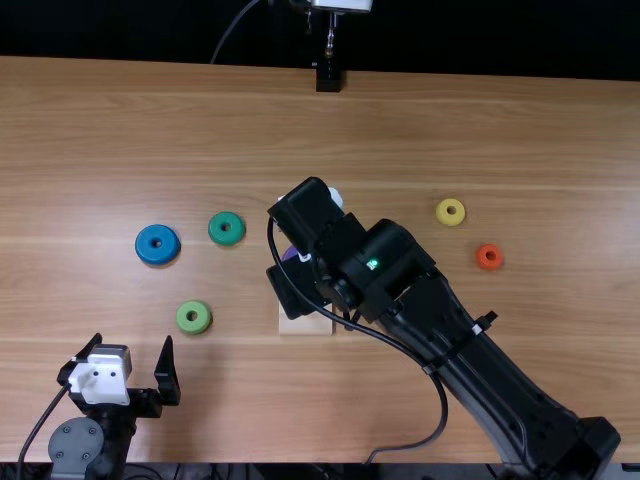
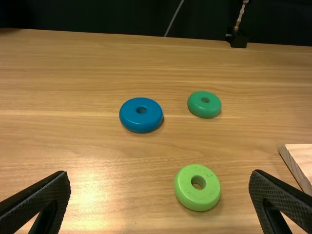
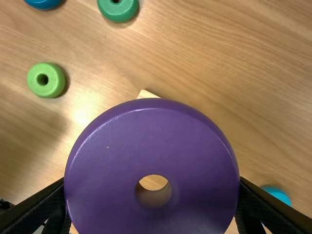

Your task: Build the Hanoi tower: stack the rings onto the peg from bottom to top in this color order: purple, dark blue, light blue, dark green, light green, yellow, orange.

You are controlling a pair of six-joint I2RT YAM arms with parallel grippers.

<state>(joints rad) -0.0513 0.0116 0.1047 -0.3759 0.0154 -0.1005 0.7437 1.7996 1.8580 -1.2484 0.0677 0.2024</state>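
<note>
Near the front edge of the grained table (image 1: 400,130), the left black gripper (image 1: 133,342) stands wide. A gap separates the rounded light-green ring (image 1: 194,328) from the square-edged pale wooden base (image 1: 305,327). Above that, the right black gripper (image 1: 305,215) clasps the smooth, disc-shaped purple ring (image 3: 151,136).

No readable text, label, number or sign stands on anything here.

I see my plain purple ring (image 3: 151,131), a blue ring (image 1: 146,246), dark green ring (image 1: 216,230), light green ring (image 1: 185,320), yellow ring (image 1: 443,213), orange ring (image 1: 482,259) and streaky brown table (image 1: 400,130).
</note>
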